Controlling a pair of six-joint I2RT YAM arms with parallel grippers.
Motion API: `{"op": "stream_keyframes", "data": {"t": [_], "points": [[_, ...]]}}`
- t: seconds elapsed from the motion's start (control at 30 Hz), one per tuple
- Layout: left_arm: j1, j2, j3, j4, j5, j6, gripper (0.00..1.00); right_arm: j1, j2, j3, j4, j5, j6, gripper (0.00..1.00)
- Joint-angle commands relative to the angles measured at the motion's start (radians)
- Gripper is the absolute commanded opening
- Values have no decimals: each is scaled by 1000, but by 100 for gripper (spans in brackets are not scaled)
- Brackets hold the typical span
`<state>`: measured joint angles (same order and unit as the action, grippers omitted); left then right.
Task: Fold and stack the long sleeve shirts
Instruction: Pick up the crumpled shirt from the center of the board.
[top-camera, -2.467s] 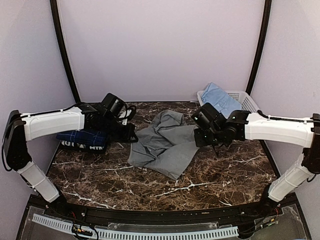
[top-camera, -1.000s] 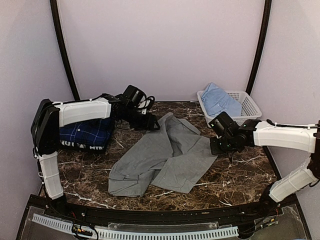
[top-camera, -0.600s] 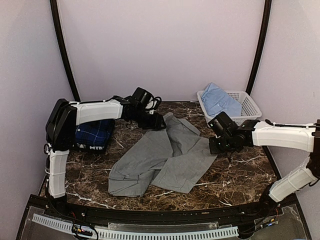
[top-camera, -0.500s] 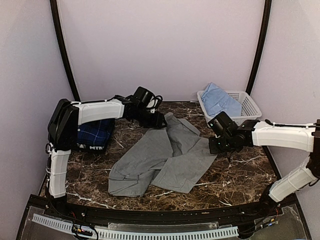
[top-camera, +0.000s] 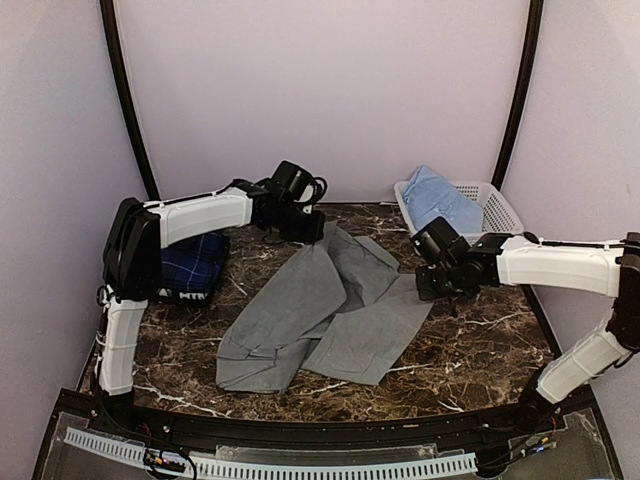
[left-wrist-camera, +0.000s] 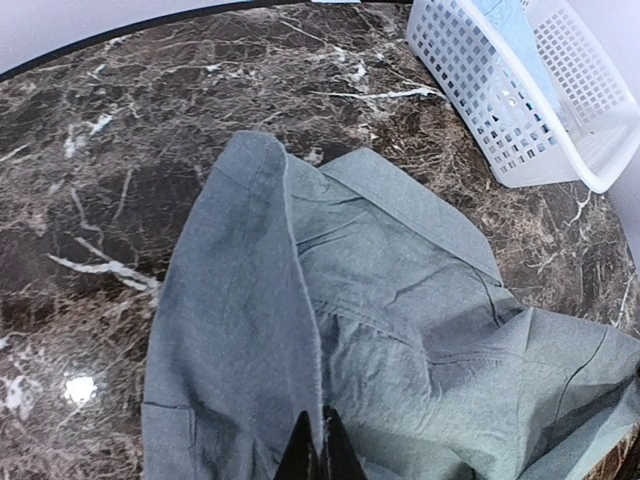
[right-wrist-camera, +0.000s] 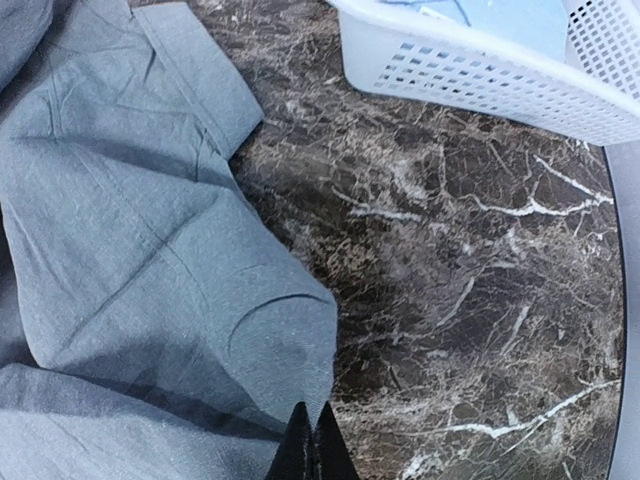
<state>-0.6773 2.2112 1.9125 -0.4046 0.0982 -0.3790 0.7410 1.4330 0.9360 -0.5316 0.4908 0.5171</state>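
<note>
The plain grey shirt (top-camera: 330, 310) lies spread and rumpled across the middle of the marble table. My left gripper (top-camera: 310, 228) is shut on its far edge; the left wrist view shows the fingertips (left-wrist-camera: 312, 455) pinching a fold of the grey cloth (left-wrist-camera: 380, 300). My right gripper (top-camera: 428, 285) is shut on the shirt's right edge, seen in the right wrist view (right-wrist-camera: 310, 445) with the grey cloth (right-wrist-camera: 150, 250) to its left. The navy plaid shirt (top-camera: 185, 270) lies folded at the left. The light blue shirt (top-camera: 435, 197) sits in the basket.
A white lattice basket (top-camera: 495, 212) stands at the back right corner; it also shows in the left wrist view (left-wrist-camera: 520, 100) and the right wrist view (right-wrist-camera: 480, 70). Dark marble table (top-camera: 480, 340) with a black raised front edge.
Both grippers pulled the bunched grey shirt apart and laid it out wider. My left gripper moved right and toward the back with the shirt's far edge; the right gripper shifted slightly.
</note>
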Motion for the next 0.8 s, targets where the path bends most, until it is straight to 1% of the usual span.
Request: {"op": "stream_keyframes", "data": {"t": [0.0,0.23,0.43,0.5,0.63,0.77], "points": [[-3,-164,27,-112,-153,68,0,-33,5,72,-22,88,-34,0],[-1,-366,-22,-172,-264,131,0,-76,-22,178,-37,128,-94,0],[0,-577,-89,-172,-303,162,0,-85,-78,295,-52,174,-161,0],[0,-678,-126,-156,-286,167,0,-84,-112,327,-43,179,-183,0],[0,-816,-197,-121,-213,175,0,-84,-202,386,5,168,-250,0],[-1,-940,-251,-96,-134,170,0,-84,-324,430,58,95,-322,0]]}}
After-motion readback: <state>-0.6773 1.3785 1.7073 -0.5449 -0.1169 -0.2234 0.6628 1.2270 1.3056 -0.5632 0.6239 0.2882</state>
